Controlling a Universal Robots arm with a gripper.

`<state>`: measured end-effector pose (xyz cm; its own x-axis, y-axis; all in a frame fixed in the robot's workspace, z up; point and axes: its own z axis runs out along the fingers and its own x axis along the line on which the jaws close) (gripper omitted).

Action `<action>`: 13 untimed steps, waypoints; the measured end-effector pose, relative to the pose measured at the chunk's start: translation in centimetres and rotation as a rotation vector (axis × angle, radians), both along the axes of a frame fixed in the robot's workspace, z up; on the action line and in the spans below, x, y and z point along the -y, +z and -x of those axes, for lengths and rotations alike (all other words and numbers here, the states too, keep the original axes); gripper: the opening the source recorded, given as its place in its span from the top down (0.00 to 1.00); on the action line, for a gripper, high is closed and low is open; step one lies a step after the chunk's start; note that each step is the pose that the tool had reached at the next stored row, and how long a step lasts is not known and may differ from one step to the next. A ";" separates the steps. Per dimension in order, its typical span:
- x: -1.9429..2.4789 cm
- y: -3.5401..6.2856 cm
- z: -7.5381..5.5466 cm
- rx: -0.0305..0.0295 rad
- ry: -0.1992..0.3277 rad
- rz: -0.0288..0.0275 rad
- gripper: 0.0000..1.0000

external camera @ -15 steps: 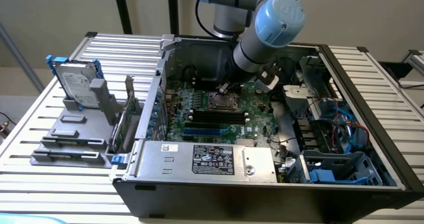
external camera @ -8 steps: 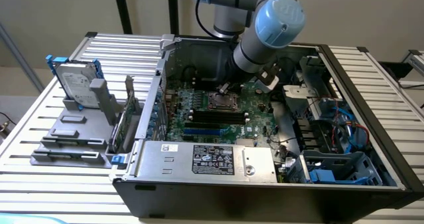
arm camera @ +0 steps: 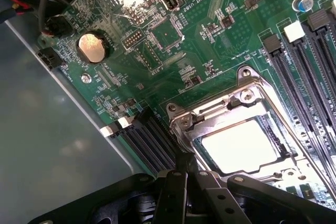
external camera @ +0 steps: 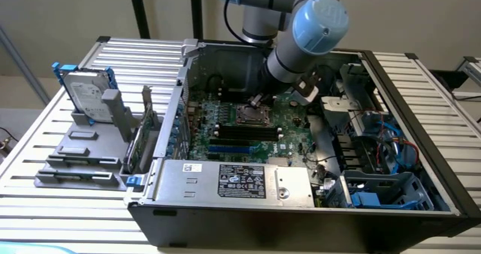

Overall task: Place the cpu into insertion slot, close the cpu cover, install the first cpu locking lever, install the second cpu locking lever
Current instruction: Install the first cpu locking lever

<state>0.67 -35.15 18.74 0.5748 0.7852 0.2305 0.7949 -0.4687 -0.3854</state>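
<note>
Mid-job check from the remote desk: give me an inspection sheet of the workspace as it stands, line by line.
Surface: slatted metal table carrying an open black computer case.
Job's things: pale silvery square cpu lies in the dark square insertion slot; silvery metal cpu cover frames it, lying down over the socket.
Clutter: grey hard drive in a blue bracket and grey trays on the table at the exterior view's left.
Grippers: black gripper shut, holding nothing seen, tip beside the cover's edge.
Cables: blue and red leads at the case's side, on the exterior view's right.
Surroundings: beige wall, black stand poles.
</note>
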 end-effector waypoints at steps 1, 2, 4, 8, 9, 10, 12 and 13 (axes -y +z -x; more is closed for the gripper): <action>0.00 -0.01 -0.1 0.0001 0.000 -0.0001 0.89; 0.00 -0.01 -0.1 0.0001 0.000 -0.0001 0.89; 0.00 -0.02 -0.2 0.0001 0.000 -0.0001 0.89; 0.00 -0.06 -0.5 0.0002 0.000 -0.0001 0.89; 0.00 -0.07 -0.5 0.0002 0.000 -0.0001 0.89; 0.00 -0.09 -0.6 0.0002 0.001 -0.0001 0.89; 0.01 -0.14 -0.7 0.0002 0.001 -0.0001 0.89; 0.01 -0.16 -0.8 0.0000 0.001 -0.0004 0.89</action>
<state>1.42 -35.16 18.58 0.5738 0.7858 0.2308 0.7954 -0.4676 -0.3856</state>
